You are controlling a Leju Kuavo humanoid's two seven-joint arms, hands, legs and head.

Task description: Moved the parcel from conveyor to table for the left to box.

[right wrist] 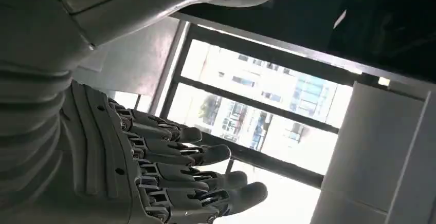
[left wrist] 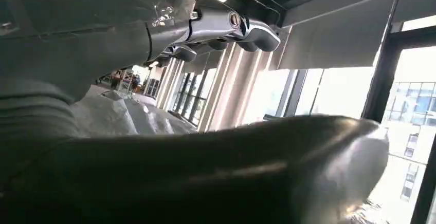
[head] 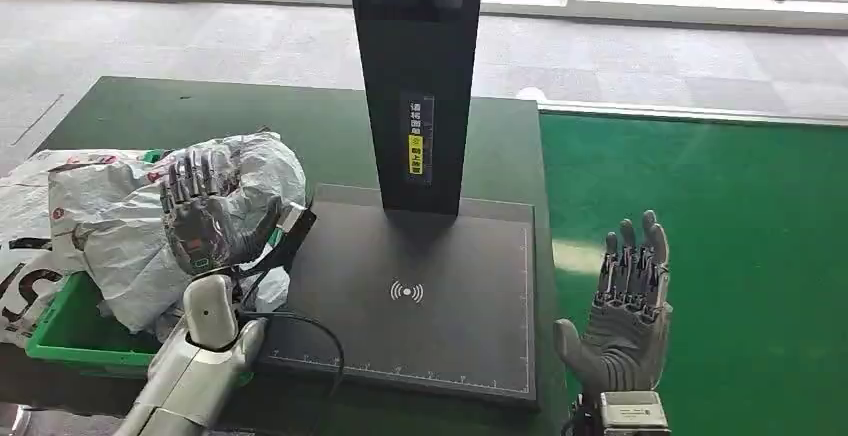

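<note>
The parcel [head: 240,171] is a crumpled grey plastic bag at the table's left, bulging over the rim of the green box [head: 60,331] and partly onto the dark scanner plate [head: 420,296]. My left hand [head: 205,214] is open against the parcel, with its fingers spread across the wrapping. In the left wrist view the parcel [left wrist: 123,117] sits between the straight fingers [left wrist: 226,26] and the thick thumb [left wrist: 247,167]. My right hand [head: 628,301] hovers open over the green conveyor [head: 720,256] with nothing in it. In the right wrist view its fingers [right wrist: 175,172] are straight and slightly apart.
A black post [head: 415,76] rises from the back of the scanner plate at the table's middle. More white and grey bagged parcels [head: 40,206] lie in and beside the green box at the far left. A black cable [head: 310,331] loops across the plate's near left corner.
</note>
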